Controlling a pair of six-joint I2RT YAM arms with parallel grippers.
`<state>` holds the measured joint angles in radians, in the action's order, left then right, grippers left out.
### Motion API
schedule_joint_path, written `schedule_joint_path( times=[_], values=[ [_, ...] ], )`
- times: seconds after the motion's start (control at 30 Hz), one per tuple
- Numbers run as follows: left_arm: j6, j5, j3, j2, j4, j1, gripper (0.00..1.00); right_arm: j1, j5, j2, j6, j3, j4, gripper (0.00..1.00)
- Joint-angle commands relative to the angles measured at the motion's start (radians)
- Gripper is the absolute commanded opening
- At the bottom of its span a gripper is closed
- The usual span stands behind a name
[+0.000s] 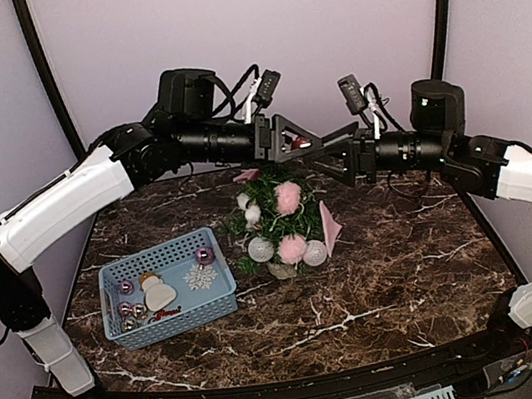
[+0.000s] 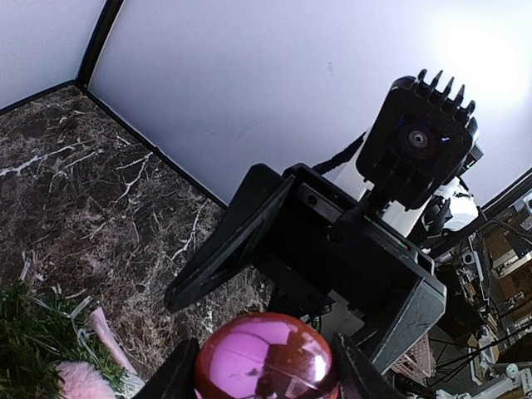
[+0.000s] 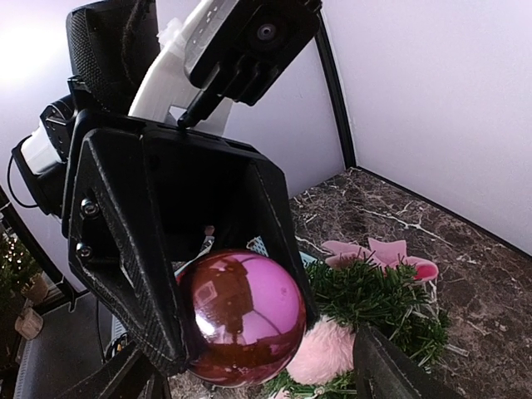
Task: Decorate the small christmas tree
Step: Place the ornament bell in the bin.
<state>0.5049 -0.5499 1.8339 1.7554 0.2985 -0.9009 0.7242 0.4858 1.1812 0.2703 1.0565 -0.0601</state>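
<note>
In left jaws a pink bauble (image 3: pixel 241 316), by the small christmas tree (image 1: pixel 268 199) — right jaws wide.

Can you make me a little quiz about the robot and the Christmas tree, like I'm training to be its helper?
1. Pick one: what is the left gripper holding above the small christmas tree?
A) a white snowflake
B) a shiny pink ball
C) a silver ball

2. True or false: the right gripper has its jaws open, right next to that ball.

3. Fill in the word: in the top view, the blue basket sits to the ___ of the tree.

Key: 1 B; 2 true; 3 left.
</note>
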Motion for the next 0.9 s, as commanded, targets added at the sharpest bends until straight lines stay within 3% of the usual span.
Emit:
schedule_joint_path(
  times=[0.0,0.1,0.27,0.5,0.67,0.87],
  values=[
    [0.022,0.027,0.018,-0.041,0.090,-0.004,0.43,0.004,-0.035,0.002,-0.029,0.026,-0.038,0.79],
    [0.017,0.174,-0.056,-0.114,0.167,0.015,0.43,0.006,-0.057,-0.018,-0.024,0.009,-0.056,0.81],
    [0.077,0.196,-0.335,-0.348,0.222,0.127,0.42,0.009,-0.094,-0.050,-0.023,-0.005,-0.045,0.82],
    [-0.009,0.278,-0.533,-0.551,0.459,0.287,0.43,0.016,-0.133,-0.069,-0.012,-0.021,-0.025,0.81],
    [-0.116,0.344,-0.663,-0.547,0.517,0.352,0.43,0.021,-0.140,-0.064,0.014,-0.033,-0.038,0.81],
    [-0.202,0.410,-0.687,-0.407,0.542,0.355,0.43,0.027,-0.158,-0.076,0.020,-0.036,-0.026,0.80]
  ],
)
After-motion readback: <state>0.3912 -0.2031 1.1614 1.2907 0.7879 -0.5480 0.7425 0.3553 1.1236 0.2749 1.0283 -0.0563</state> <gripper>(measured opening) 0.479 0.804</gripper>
